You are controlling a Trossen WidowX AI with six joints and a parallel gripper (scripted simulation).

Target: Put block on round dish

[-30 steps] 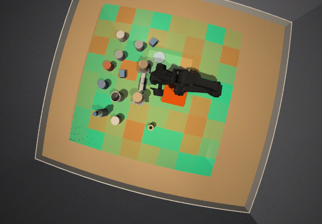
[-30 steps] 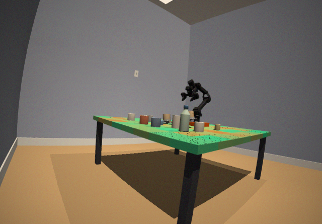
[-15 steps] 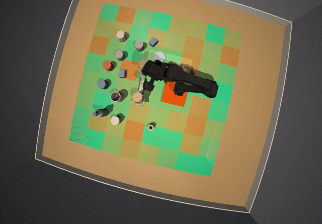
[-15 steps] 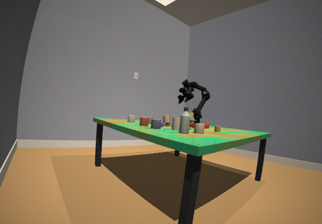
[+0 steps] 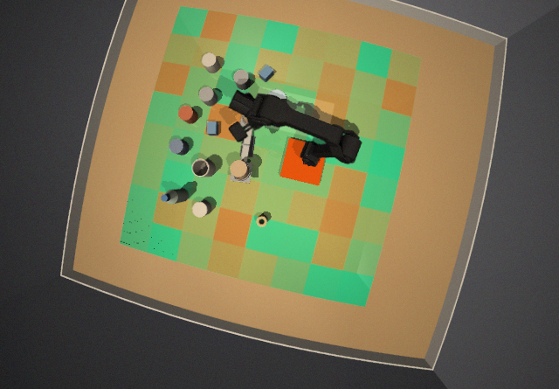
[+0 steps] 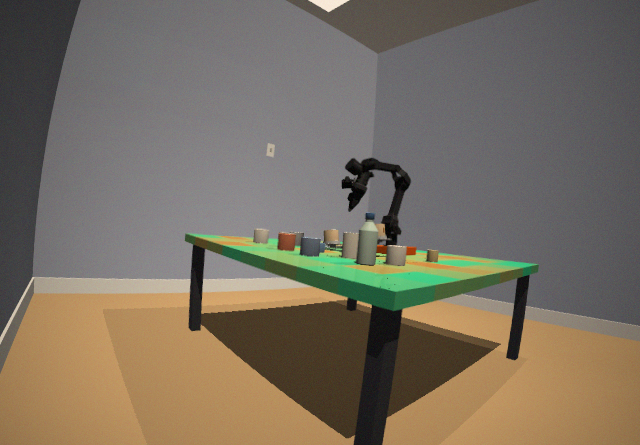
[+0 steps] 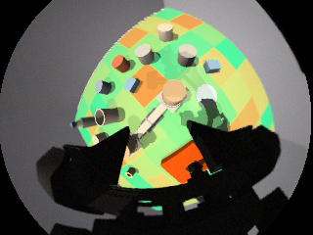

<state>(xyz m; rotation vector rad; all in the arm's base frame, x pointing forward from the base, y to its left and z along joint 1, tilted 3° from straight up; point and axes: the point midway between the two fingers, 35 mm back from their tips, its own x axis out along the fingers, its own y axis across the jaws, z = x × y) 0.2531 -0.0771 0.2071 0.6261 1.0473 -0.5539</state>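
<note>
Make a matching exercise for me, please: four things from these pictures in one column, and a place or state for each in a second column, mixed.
1 gripper
2 bottle
3 tan cup
4 round dish

A partly hidden under the arm in the top view
B upright, with a blue cap
C open, holding nothing
D on one end of the balance

Pairs: 1-C, 2-B, 3-D, 4-A

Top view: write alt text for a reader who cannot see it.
A black robot arm reaches across a green-and-orange checkered table, its open gripper empty above the far end of a small balance. One tan cup shows on the balance's near end; other cups, two blue blocks and a bottle stand around it.
</note>
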